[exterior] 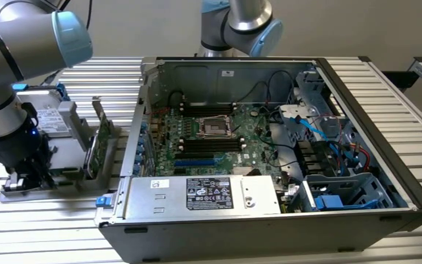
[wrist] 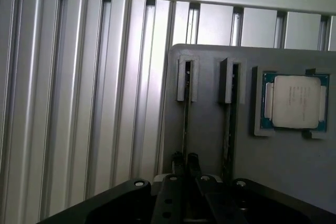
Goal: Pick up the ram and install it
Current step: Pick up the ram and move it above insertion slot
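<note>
Exterior high over case (exterior: 233,242); wrist close above holder (wrist: 210,129).

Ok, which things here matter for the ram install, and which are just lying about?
Job in hand: gripper; ram stick nearest it; grey holder; motherboard memory slots.
Lying about: processor chip; second stick alongside; expansion card; power supply.

I count one grey tray (wrist: 210,56) under me, and on it two thin boards (wrist: 186,124) standing on edge, two slotted posts (wrist: 226,80) and one processor (wrist: 295,100) lying flat. On the table (exterior: 50,236) there is one open case (exterior: 270,242). Inside it I count one motherboard (exterior: 233,157), one socket (exterior: 215,126) and one power supply (exterior: 204,195).
</note>
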Action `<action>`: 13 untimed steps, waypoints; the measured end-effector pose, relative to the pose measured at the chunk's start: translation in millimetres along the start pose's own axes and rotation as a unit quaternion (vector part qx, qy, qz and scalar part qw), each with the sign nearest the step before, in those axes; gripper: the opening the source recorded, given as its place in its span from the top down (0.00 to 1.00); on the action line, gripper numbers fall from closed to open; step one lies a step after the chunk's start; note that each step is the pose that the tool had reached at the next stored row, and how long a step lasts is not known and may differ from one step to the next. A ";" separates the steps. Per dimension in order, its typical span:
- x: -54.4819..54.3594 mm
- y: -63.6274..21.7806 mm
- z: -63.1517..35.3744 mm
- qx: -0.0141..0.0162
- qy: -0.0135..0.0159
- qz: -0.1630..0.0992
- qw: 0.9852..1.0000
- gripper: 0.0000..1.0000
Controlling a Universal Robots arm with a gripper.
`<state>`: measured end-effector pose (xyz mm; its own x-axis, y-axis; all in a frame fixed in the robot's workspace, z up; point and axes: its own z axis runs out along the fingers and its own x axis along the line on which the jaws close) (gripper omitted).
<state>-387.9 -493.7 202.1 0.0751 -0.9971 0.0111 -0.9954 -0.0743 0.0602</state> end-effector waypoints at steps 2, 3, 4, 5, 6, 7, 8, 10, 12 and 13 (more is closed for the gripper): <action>0.0 0.2 -2.7 0.000 0.000 0.000 1.000 0.87; 0.1 0.2 -3.9 0.000 0.000 0.000 1.000 0.87; 0.1 0.3 -5.2 0.000 0.000 0.000 1.000 0.87; 0.1 0.4 -6.5 0.000 0.000 0.000 1.000 0.87; 0.1 0.4 -7.9 0.000 0.000 0.000 1.000 0.87; 0.1 0.5 -9.3 0.000 0.000 0.000 1.000 0.87; 0.1 0.6 -10.8 0.000 0.000 0.000 1.000 0.87; 0.2 0.7 -13.7 0.000 0.000 0.000 1.000 0.87; 0.2 0.9 -16.8 0.000 0.000 0.000 1.000 0.87; 0.2 0.9 -18.5 0.000 0.000 0.000 1.000 0.87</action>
<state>-387.7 -493.7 220.6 0.0749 -0.9971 0.0111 -0.9954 -0.0741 0.0603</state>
